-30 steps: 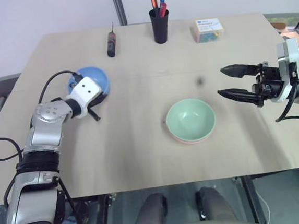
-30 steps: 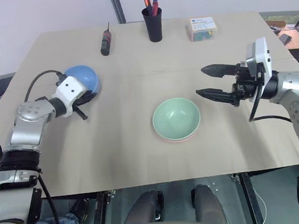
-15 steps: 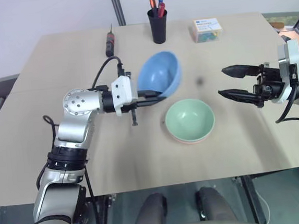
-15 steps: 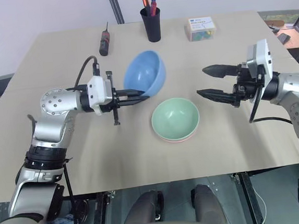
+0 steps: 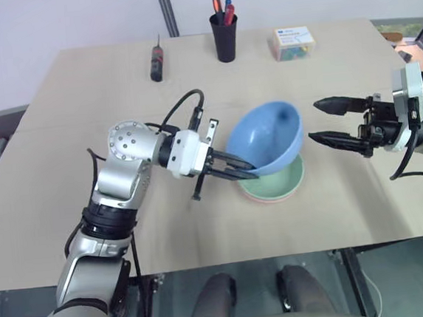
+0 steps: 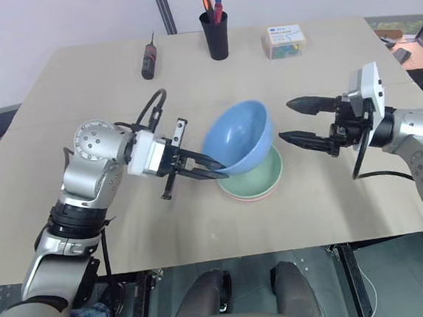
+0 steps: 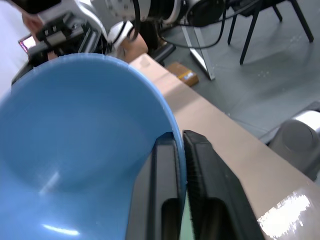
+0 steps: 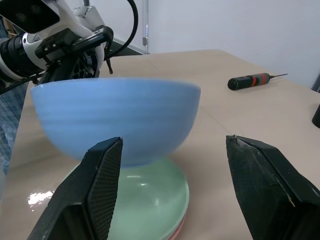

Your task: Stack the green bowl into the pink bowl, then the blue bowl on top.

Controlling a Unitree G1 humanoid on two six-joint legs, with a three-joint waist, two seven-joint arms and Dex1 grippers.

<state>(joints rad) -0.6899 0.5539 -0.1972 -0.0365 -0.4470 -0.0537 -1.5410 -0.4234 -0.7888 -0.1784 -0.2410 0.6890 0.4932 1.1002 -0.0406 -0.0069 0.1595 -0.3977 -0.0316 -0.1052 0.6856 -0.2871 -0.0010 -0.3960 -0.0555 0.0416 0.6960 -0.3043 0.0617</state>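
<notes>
The blue bowl [image 5: 268, 130] hangs tilted just above the green bowl [image 5: 286, 184], its underside very close to the green rim. My left gripper [image 5: 251, 171] is shut on the blue bowl's near-left rim, one finger [image 7: 162, 200] inside and one finger [image 7: 210, 200] outside. The green bowl sits nested in the pink bowl [image 5: 271, 200], of which a thin rim shows underneath. My right gripper [image 5: 314, 120] hovers open to the right of the stack, pointing at it, with nothing between its fingers.
At the table's far edge stand a black pen cup [image 5: 224, 35], a screwdriver [image 5: 156, 62] to its left and a small box of coloured items [image 5: 293, 42] to its right. Bare tabletop [image 5: 90, 213] lies left of the stack.
My left arm lifted the blue bowl from the table's back left and carried it right, to just over the green bowl. The right gripper stayed put.
</notes>
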